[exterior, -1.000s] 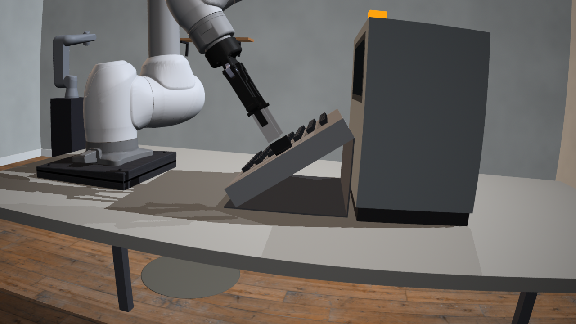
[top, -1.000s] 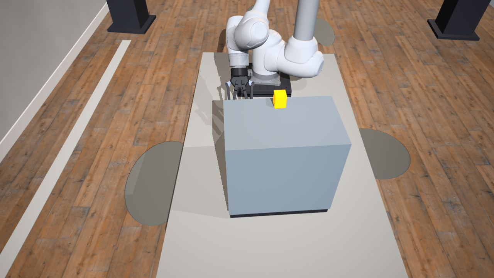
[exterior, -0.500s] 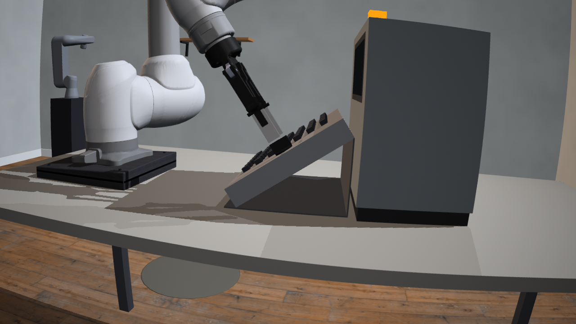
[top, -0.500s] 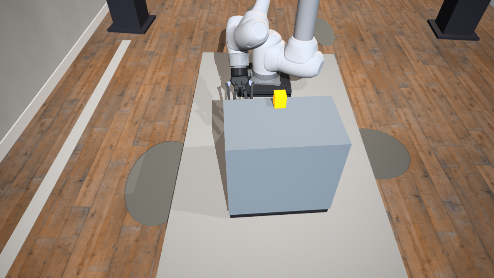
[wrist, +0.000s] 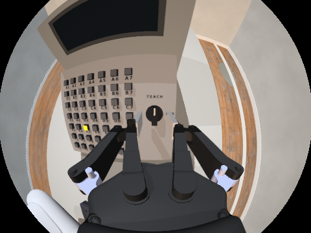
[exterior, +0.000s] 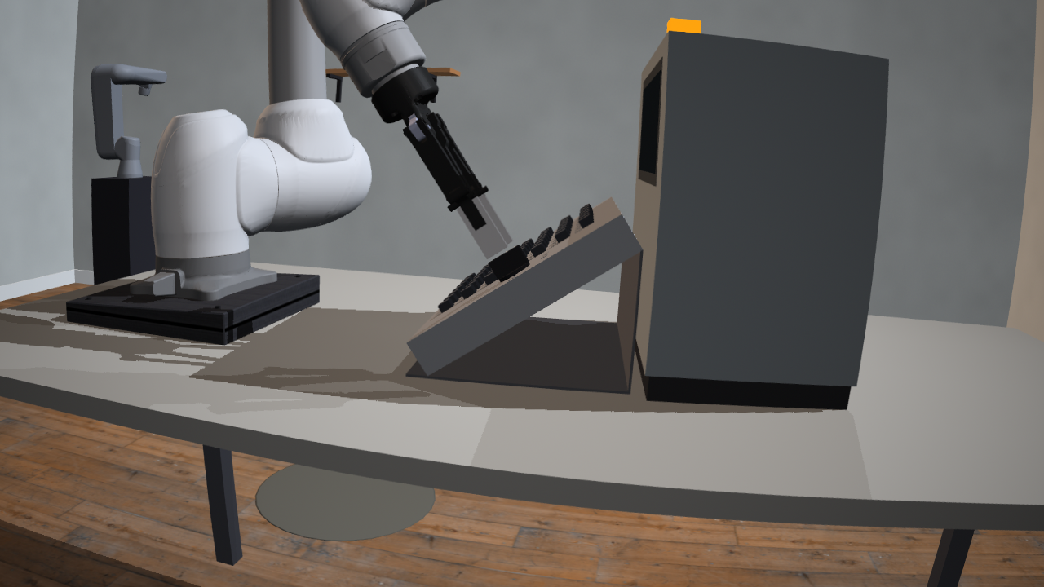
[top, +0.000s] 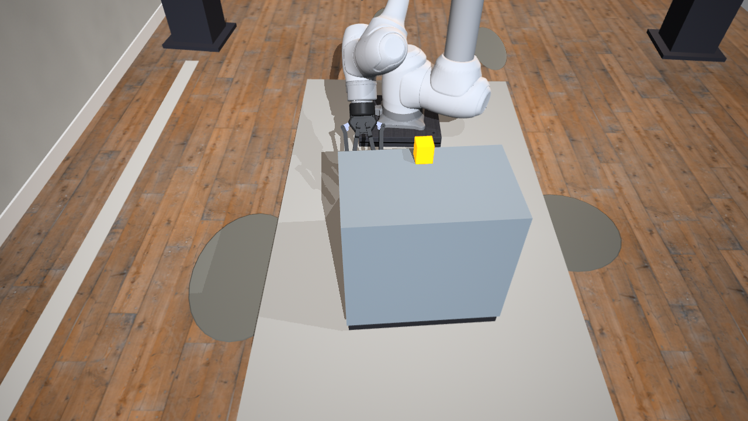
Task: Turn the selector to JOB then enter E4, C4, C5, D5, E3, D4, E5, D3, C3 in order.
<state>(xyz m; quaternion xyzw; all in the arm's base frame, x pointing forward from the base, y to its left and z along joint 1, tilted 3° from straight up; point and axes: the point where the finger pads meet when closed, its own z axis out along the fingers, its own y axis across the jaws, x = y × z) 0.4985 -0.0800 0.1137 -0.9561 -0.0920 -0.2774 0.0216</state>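
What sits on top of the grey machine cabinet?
A small yellow block sits on the grey machine cabinet's top, at the edge nearest the white robot arm; the rest of that top is bare. The block's underside and any fixing are covered.

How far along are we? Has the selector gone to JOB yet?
Not yet. One key is lit yellow and the label by the selector reads TEACH. The end effector, partly open and holding nothing, straddles the selector. Left: the turn and all nine key entries.
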